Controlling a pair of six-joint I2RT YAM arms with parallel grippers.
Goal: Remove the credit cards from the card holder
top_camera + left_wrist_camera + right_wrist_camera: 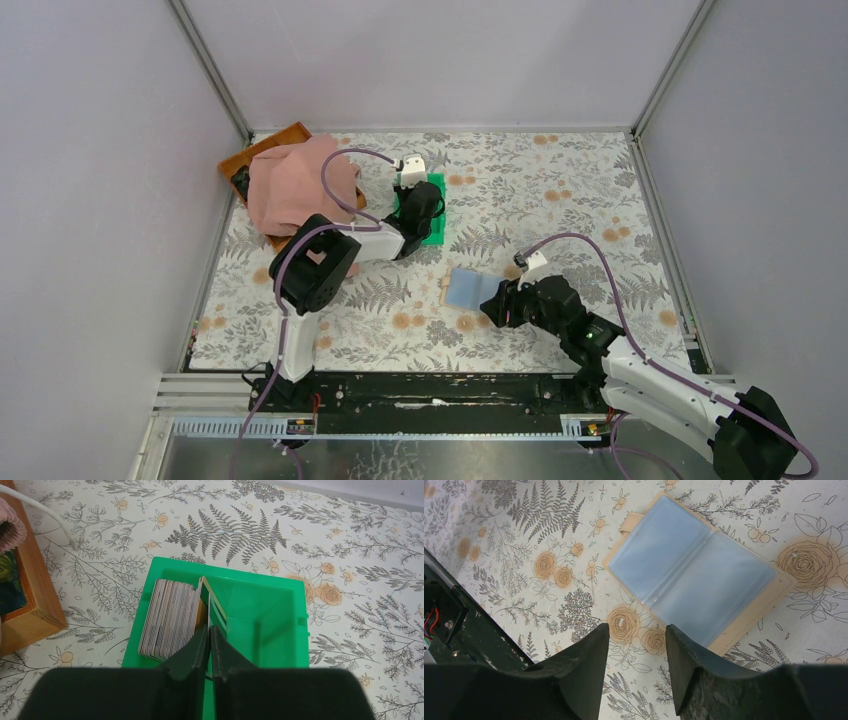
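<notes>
The left tool [209,630] is pinched shut on the near edge of a pale yellowish card [215,605] with a dark stripe. It holds this card on edge inside a bright green, open-topped plastic bin [270,600]. Just to the left of that card, and touching it or nearly so, a stack of thin grey-edged credit cards [170,617] also stands on edge, packed against the bin's left wall. The right half of the bin shows bare green floor. The bin sits on the worktop [325,540], which is covered in a cream cloth printed with ferns and orange roses. Well apart from the bin, nearer the arm bases and towards the right, the folding card holder [689,570] lies flat and spread open. Its two pale blue clear-sleeved pages face up, with a tan border showing around them. The right tool [638,630] hangs above the worktop just beside the holder's near edge, with its dark fingers [584,670] spread apart and nothing between them. At the far left of the worktop, a crumpled pink cloth [300,185] is draped over a shallow brown wooden tray [262,152], near the left arm's elbow.
</notes>
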